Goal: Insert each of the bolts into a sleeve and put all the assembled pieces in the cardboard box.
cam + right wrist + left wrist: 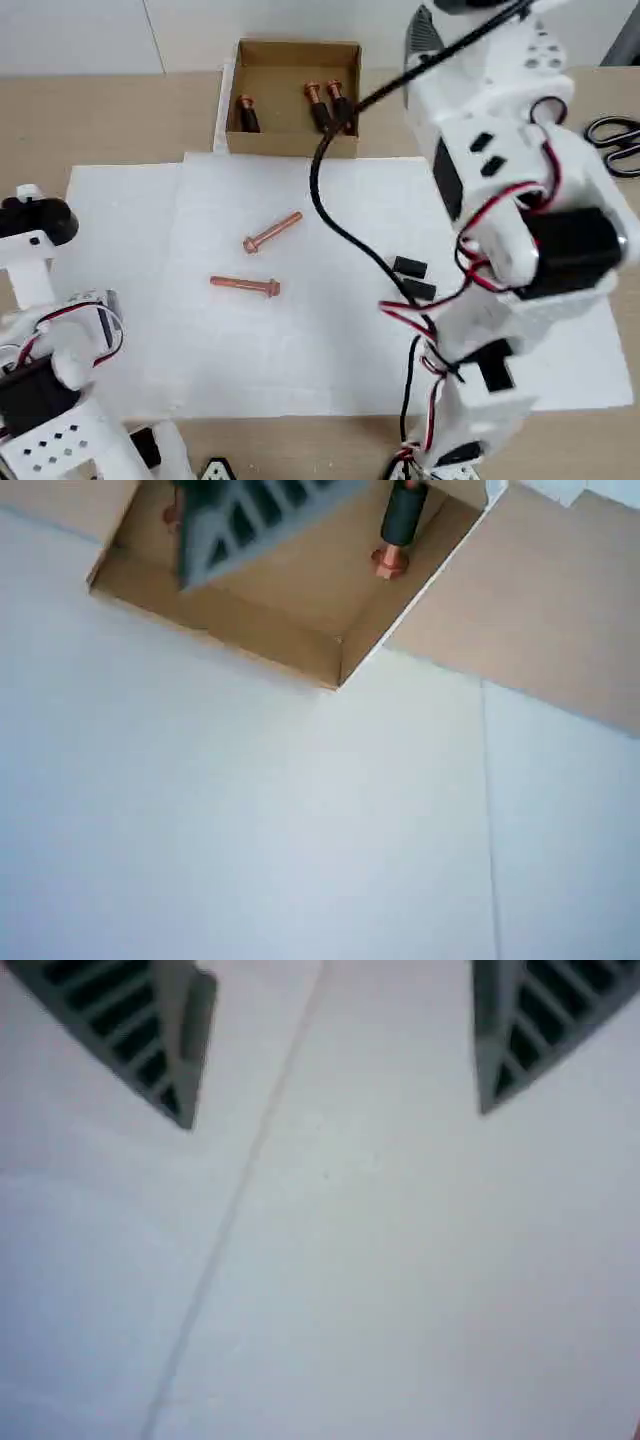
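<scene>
From above, the cardboard box [232,95] sat at the far edge of the white foam sheet [150,300]. Three assembled pieces lay inside it, one piece [246,113] alone on one side and two more [318,105] [340,103] close together on the other. Each was a copper bolt in a black sleeve, with the copper head toward the far wall. Two bare bolts lay on the sheet, near each other but apart. The slanted bolt [272,232] had its head toward the near side and its tip toward the box. The other bolt [245,285] lay almost straight across. Two loose black sleeves [410,267] [417,290] lay side by side, partly behind the red wires of the right arm [520,200]. That big arm hid much of that side of the sheet. Scissors [612,140] were cut off at the edge. The left arm [60,350] was at the near corner.

From the left wrist, the left gripper [335,1115] was spread wide and held nothing. It hung over the bare sheet, where a thin seam [230,1220] ran.

From the right wrist, the right gripper [240,525] was over the box, cut off at the edge. I could not tell if it was released or clenched. One piece in the box, a black sleeve with a copper head [398,525], pointed its head toward the box's wall near a corner.
</scene>
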Robot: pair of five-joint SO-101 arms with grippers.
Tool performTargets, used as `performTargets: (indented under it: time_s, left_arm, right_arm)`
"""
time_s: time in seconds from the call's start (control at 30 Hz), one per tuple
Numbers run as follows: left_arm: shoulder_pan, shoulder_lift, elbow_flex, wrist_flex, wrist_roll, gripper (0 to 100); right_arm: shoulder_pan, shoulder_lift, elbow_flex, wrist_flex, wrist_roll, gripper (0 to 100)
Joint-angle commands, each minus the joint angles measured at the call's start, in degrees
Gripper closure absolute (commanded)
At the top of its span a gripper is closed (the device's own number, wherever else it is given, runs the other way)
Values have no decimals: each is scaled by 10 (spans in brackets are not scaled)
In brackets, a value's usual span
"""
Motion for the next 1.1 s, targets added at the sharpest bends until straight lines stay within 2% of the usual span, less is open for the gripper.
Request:
performTargets:
  time_s: [0.0,0.43,0.57,0.7,0.83,0.9,0.97,1.07]
  left_arm:
    - [-2,-5,-2,1,0,825]
    - [-2,-5,-2,1,0,825]
    - [-2,-5,-2,1,0,825]
    - [-2,-5,-2,1,0,825]
    - [-2,-5,-2,1,0,825]
    - [-3,-5,-2,1,0,825]
    - [-3,-5,-2,1,0,825]
    - [-3,-5,-2,1,0,825]
  right_arm:
    - [7,-75,115,6,6,775]
    - [7,-406,872,-1,5,774]
    - [7,-513,1067,-44,4,773]
    - [40,-625,1204,-153,4,775]
    - [120,-695,1298,-262,6,775]
    - [160,-696,1315,-282,14,775]
    - [188,-683,1317,-283,54,775]
    - [193,-646,1318,-283,105,775]
